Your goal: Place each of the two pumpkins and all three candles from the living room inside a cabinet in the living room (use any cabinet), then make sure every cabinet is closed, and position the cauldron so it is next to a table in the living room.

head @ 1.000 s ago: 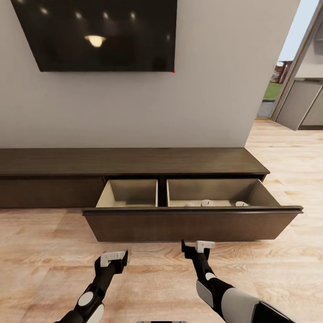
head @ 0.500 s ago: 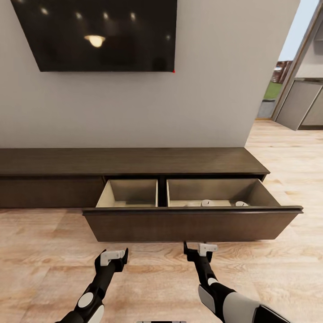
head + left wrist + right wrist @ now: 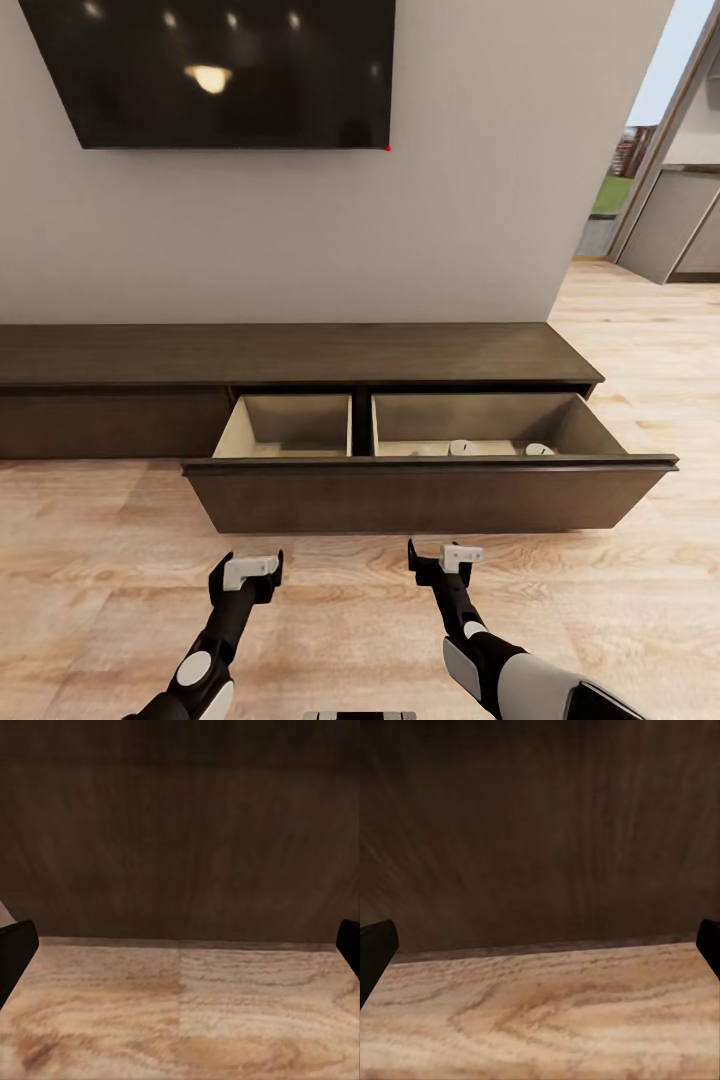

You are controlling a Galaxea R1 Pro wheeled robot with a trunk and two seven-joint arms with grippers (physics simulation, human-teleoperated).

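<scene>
**Both arms face an open cabinet drawer**

Straight ahead, at twelve o'clock in the head view, a long dark-brown cabinet [image 3: 300, 355] runs along the wall beneath a black TV [image 3: 215, 70]. Its wide drawer [image 3: 430, 495] stands pulled out over the plank floor [image 3: 90, 560].

Going left to right: the drawer's left compartment looks bare from this angle. The right compartment holds two pale candles [image 3: 461, 449], their tops just peeking over the front panel. A third may lie beside them, but that cannot be told.

Below, the left gripper [image 3: 247, 572] hovers at seven o'clock and the right gripper [image 3: 440, 556] at five o'clock, both just short of the drawer front. Each wrist view shows dark fingertips at the picture's far edges, so both sets of fingers are spread wide and hold nothing.

To close the drawer well, both grippers should likely press the front panel evenly, pushing straight toward twelve o'clock so it does not skew.
</scene>
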